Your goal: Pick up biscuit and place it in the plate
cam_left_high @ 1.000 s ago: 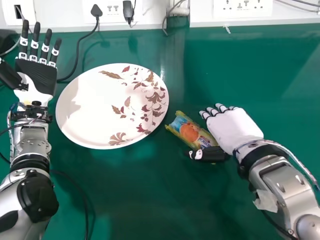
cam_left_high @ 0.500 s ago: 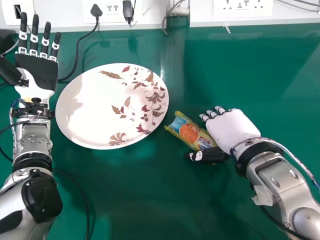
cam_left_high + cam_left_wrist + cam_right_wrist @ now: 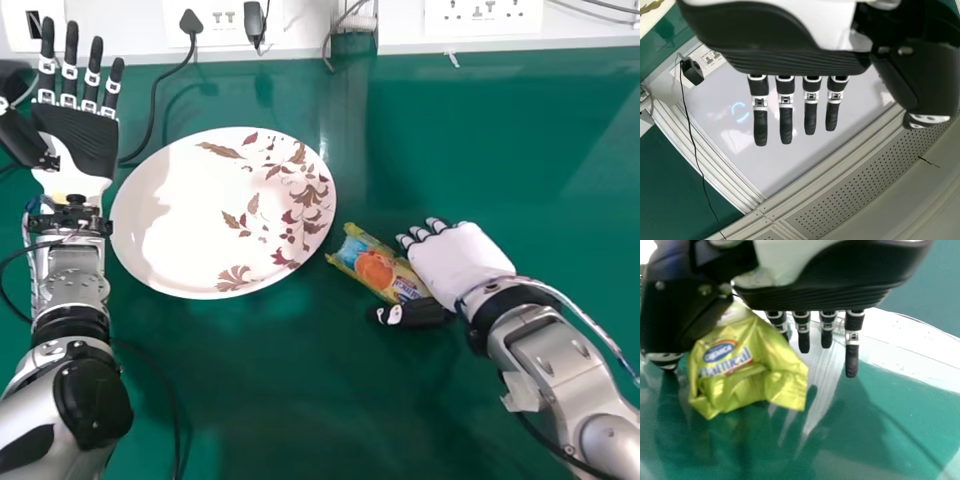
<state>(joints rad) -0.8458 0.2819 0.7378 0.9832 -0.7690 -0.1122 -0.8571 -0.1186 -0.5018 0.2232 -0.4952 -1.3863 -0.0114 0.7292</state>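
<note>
My right hand (image 3: 460, 262) is over the table at the right end of the yellow biscuit packet (image 3: 372, 266), its thumb along the packet's near side. In the right wrist view, the biscuit packet (image 3: 747, 367) is beside the thumb of my right hand (image 3: 840, 295), whose fingers are extended and not curled round it. The white plate (image 3: 190, 215) with a leaf pattern lies left of the packet, a gap between them. My left hand (image 3: 78, 140) is open beyond the plate's upper left edge; in the left wrist view, the fingers of my left hand (image 3: 785, 115) are straight.
Along the table's far edge is a white wall strip with sockets (image 3: 485, 12). A black cable (image 3: 155, 110) runs from a plug down behind the plate's left side. Another dark cable (image 3: 170, 400) lies on the green table right of my left forearm.
My right hand has come down a little, and the packet is practically where it was. My left forearm has moved slightly to the right.
</note>
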